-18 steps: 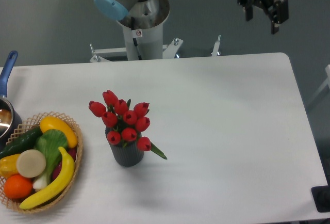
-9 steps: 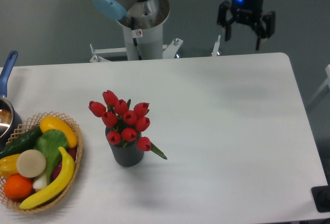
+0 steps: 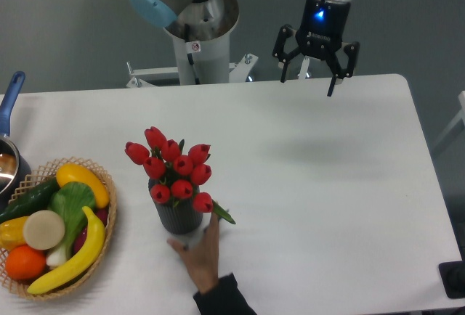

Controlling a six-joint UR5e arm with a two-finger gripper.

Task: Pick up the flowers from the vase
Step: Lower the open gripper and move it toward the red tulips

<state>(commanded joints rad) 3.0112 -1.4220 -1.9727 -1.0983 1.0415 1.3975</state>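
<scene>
The flowers [image 3: 174, 168], a bunch of red closed tulips with green leaves, stand in the vase [image 3: 178, 217], a short dark grey ribbed cylinder left of the table's middle. My gripper [image 3: 309, 80] hangs above the table's far edge, well to the upper right of the flowers. Its fingers are spread wide and hold nothing.
A person's hand [image 3: 201, 253] reaches in from the bottom edge and touches the vase's base. A wicker basket [image 3: 102, 239] of fruit and vegetables sits at the left. A blue-handled pot [image 3: 9, 148] is at the left edge. The robot's base [image 3: 200, 35] stands behind the table.
My gripper has come down and moved left, from the top right corner to just above the table's far edge. A hand has appeared at the vase's base.
</scene>
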